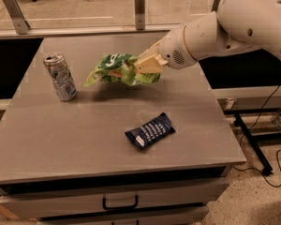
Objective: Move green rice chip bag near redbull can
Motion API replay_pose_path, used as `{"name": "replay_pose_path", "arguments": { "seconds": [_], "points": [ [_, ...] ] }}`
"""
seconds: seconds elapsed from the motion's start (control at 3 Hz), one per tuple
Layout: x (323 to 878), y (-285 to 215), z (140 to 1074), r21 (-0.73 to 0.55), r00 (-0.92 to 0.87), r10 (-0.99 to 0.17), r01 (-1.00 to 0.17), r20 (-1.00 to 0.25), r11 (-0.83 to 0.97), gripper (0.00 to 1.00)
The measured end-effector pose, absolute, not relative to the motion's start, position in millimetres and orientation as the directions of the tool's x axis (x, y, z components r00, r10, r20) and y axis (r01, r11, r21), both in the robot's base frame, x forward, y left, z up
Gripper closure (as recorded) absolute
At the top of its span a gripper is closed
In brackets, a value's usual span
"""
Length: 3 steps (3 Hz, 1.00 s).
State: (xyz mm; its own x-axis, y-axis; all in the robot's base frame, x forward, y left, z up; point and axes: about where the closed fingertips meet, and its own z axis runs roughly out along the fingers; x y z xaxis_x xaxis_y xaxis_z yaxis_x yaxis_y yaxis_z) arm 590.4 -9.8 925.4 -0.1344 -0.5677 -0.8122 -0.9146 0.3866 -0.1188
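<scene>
Hand [147, 65] grasps the chip bag [113, 70] and holds it above the worktop [84, 139] toward the far edge; can [60, 77] stands near the left edge.

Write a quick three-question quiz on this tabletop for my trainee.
1. True or false: the green rice chip bag lies flat on the table.
2. Which sits nearest the table's front edge? A) redbull can B) dark blue packet C) the bag
3. Fill in: the gripper, right of the can in view, is shut on the ____.
Key: 1 false, it is held above the surface; 2 B; 3 green rice chip bag.
</scene>
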Motion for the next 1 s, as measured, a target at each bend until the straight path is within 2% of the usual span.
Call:
{"name": "replay_pose_path", "arguments": {
  "seconds": [0.33,0.67,1.0],
  "points": [
    [580.5,1.5,917.4,-0.094,-0.148,-0.572,-0.924,-0.806,0.371,1.0],
    [574.8,15.6,911.0,-0.055,-0.172,-0.563,-0.93,-0.809,0.362,0.82],
    [568.9,27.8,905.8,-0.024,-0.191,-0.555,-0.934,-0.81,0.356,0.58]
  ]
}}
